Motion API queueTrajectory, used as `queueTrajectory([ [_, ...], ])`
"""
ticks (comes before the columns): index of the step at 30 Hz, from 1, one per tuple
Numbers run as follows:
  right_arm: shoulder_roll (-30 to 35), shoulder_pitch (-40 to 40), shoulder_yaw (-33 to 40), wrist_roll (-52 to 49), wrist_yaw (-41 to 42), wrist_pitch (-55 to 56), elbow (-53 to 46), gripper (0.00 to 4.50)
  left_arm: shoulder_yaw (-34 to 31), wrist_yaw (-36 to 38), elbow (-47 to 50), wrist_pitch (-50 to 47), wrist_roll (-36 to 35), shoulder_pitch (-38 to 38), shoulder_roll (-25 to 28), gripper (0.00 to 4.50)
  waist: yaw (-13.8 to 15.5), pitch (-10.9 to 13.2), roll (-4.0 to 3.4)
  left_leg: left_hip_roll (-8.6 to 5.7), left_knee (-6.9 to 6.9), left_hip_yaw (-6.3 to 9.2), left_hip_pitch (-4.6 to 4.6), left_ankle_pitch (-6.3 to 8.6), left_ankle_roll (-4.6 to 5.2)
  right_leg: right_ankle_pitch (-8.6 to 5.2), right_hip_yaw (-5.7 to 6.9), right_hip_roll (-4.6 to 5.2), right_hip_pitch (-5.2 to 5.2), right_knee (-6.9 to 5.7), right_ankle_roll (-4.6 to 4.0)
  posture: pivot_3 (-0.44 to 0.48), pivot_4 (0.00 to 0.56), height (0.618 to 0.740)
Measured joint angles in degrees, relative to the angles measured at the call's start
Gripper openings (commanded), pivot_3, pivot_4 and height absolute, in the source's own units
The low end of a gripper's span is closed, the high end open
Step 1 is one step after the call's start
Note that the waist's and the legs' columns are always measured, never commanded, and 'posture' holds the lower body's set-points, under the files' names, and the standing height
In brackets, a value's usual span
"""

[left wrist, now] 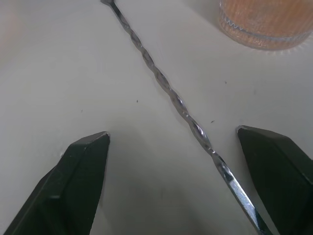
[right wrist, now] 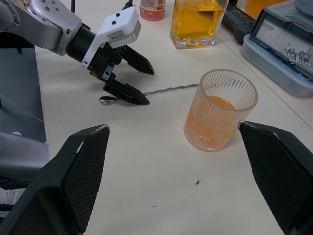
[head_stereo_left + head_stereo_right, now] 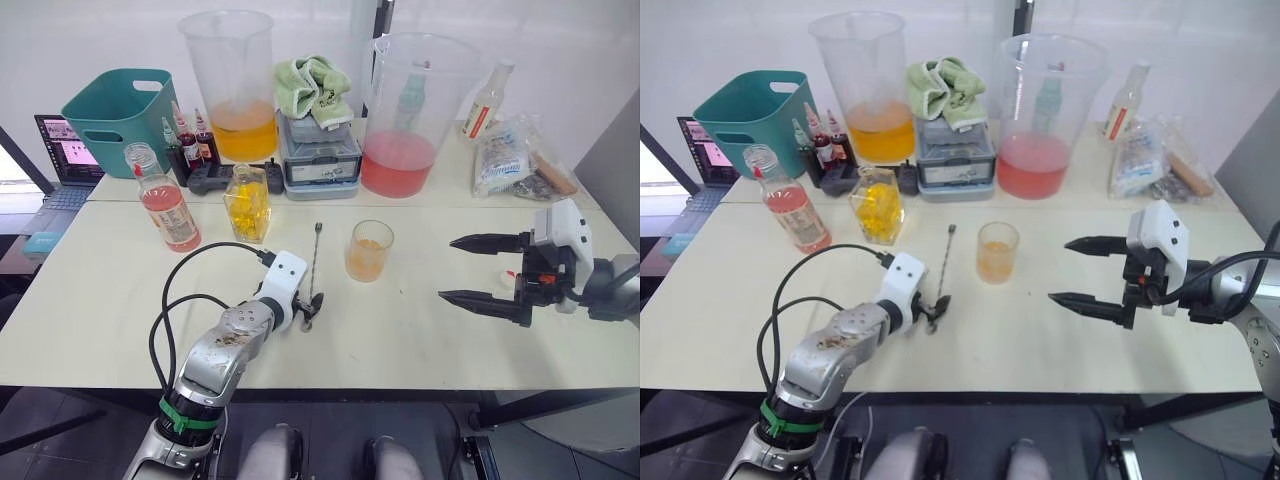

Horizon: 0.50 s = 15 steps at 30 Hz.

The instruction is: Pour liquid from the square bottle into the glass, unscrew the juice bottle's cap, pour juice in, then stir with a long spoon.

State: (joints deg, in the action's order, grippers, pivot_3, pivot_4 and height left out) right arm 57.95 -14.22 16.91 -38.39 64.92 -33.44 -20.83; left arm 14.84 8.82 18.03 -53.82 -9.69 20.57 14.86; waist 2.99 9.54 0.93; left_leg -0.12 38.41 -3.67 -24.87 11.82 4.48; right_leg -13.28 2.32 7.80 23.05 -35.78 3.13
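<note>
The long spoon (image 3: 313, 268) lies flat on the table, left of the glass (image 3: 368, 250), which holds some orange liquid. My left gripper (image 3: 309, 309) is open and low over the spoon's near end, one finger (image 1: 78, 176) on each side of the twisted stem (image 1: 171, 95). The square bottle (image 3: 247, 202) with yellow contents and the juice bottle (image 3: 168, 210) stand upright behind my left arm. The juice bottle's neck is bare. A small white thing (image 3: 505, 277) lies by my right gripper; I cannot tell if it is the cap. My right gripper (image 3: 447, 268) hangs open and empty, right of the glass (image 2: 220, 110).
Two huge beakers, orange (image 3: 235, 90) and pink (image 3: 405, 110), stand at the back beside a grey box with a green towel (image 3: 315, 90). Also back there are a teal basket (image 3: 115, 115), dropper bottles (image 3: 190, 140), a controller (image 3: 210, 178), a slim bottle (image 3: 485, 100) and plastic bags (image 3: 515, 155).
</note>
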Motion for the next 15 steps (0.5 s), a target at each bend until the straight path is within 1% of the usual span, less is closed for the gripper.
queueTrajectory([
  [4, 0.00, 0.41, 0.14, 0.18, 0.05, 0.63, 0.02, 4.50, 0.17, 0.42, 0.35, -0.53, 0.61, 0.06, 0.08, 1.97, -0.34, -0.01, -0.01, 0.04, 0.00, 0.01, 0.00, 0.00, 0.00, 0.00, -0.03, -0.01, 0.03, 0.00, -0.01, 0.000, 0.150, 0.736],
  [8, -0.33, 0.39, -0.24, 2.48, -0.63, 2.91, 1.24, 4.50, -2.42, 1.56, 1.25, -1.36, 0.50, -0.70, 1.30, 0.51, -0.74, -0.01, -0.01, 0.05, -0.03, 0.01, 0.00, 0.01, 0.00, -0.01, -0.03, -0.02, 0.07, -0.02, -0.02, 0.000, 0.150, 0.736],
  [10, -0.72, 0.39, -0.57, 2.85, -0.89, 3.04, 1.47, 4.50, -2.66, 2.56, 1.67, -1.33, 0.54, -0.70, 3.07, 0.04, -0.87, -0.02, -0.03, 0.06, -0.05, 0.01, 0.01, 0.01, 0.00, -0.02, -0.04, -0.05, 0.08, -0.03, -0.04, 0.000, 0.150, 0.736],
  [12, -1.25, 0.39, -0.88, 2.89, -1.09, 3.06, 1.51, 4.50, -2.66, 4.14, 2.34, -1.11, 0.55, -0.68, 5.49, 0.04, -1.02, -0.03, -0.05, 0.09, -0.08, 0.01, 0.05, 0.01, 0.00, -0.03, -0.07, -0.10, 0.08, -0.03, -0.07, 0.000, 0.150, 0.736],
  [15, -1.41, 0.15, -1.35, 3.00, -1.32, 3.07, 1.56, 4.50, -2.63, 5.71, 2.37, -0.19, 0.55, -0.86, 7.17, 0.04, -1.18, -0.04, -0.05, 0.09, -0.08, 0.00, 0.05, 0.01, 0.00, -0.04, -0.08, -0.10, 0.09, -0.03, -0.07, 0.000, 0.150, 0.736],
])
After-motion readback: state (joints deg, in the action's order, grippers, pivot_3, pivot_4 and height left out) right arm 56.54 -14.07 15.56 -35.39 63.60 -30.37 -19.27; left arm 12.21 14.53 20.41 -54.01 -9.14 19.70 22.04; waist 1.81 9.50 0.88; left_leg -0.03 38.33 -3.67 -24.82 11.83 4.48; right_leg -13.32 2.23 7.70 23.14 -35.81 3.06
